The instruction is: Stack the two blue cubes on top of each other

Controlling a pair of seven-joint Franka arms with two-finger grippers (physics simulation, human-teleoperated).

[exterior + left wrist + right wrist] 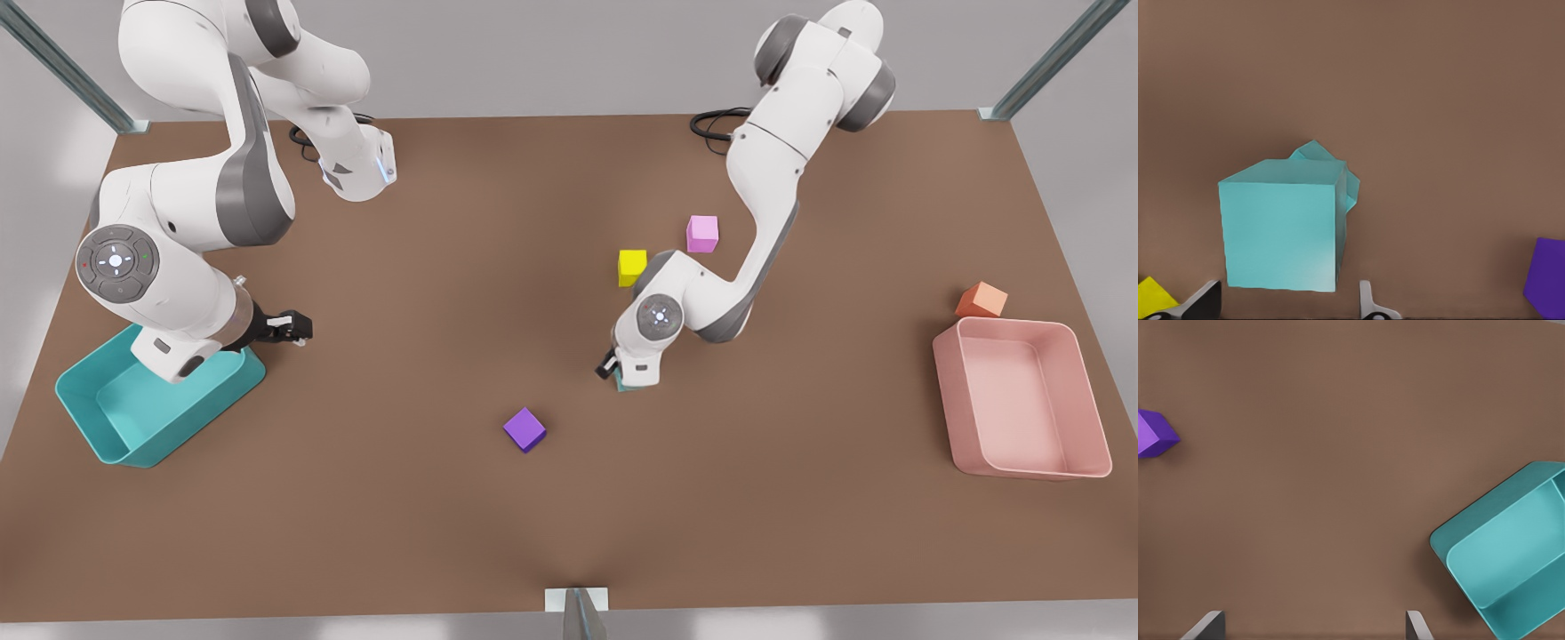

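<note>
While stack unconfirmed: upper blue cube (1279, 225) sits over lower blue cube (1328, 167), twisted off square; both at centre of front view, under the wrist.
Left gripper (1285, 303): fingers spread wider than the upper cube, not touching it, holding nothing.
Risk: twisted overlap could let the top slide; a finger brushing it on retreat could topple it.
Neighbours: purple cube (524, 429) near; yellow cube (632, 267) close.
Right gripper (286, 328): open, empty, waiting beside teal bin (107, 427), left of frame.

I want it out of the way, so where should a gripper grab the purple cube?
Take the purple cube by two opposite side faces, coming straight down. It sits flat on the table, turned diagonal to its edges, so rotate the wrist to match.
</note>
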